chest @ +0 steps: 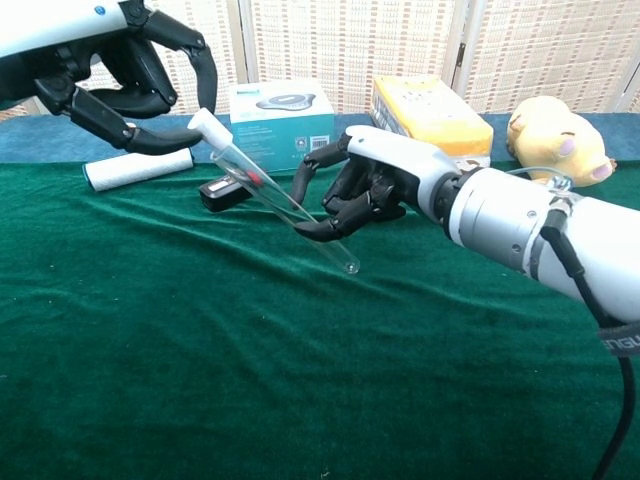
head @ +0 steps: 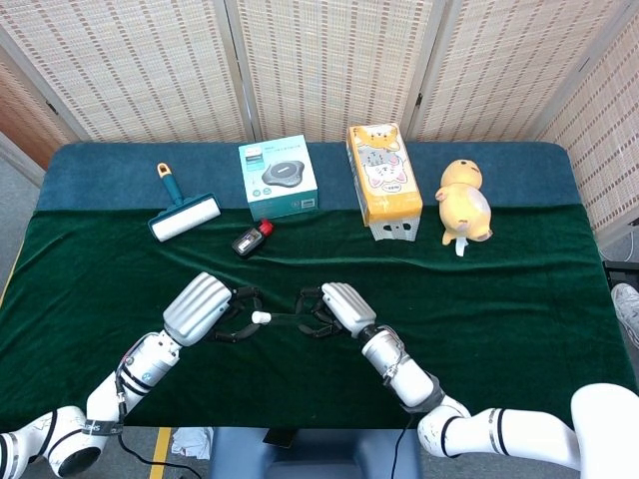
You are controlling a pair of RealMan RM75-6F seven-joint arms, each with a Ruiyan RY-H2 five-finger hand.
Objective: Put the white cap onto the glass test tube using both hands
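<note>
My right hand grips a clear glass test tube above the green cloth, tilted with its open mouth up and to the left. My left hand pinches the small white cap between thumb and a finger. In the chest view the cap sits just above and left of the tube's mouth, nearly touching it. In the head view the tube shows as a thin line between the two hands.
Along the back of the table stand a lint roller, a teal box, a black and red device, a yellow carton and a yellow plush toy. Green cloth spreads below the hands.
</note>
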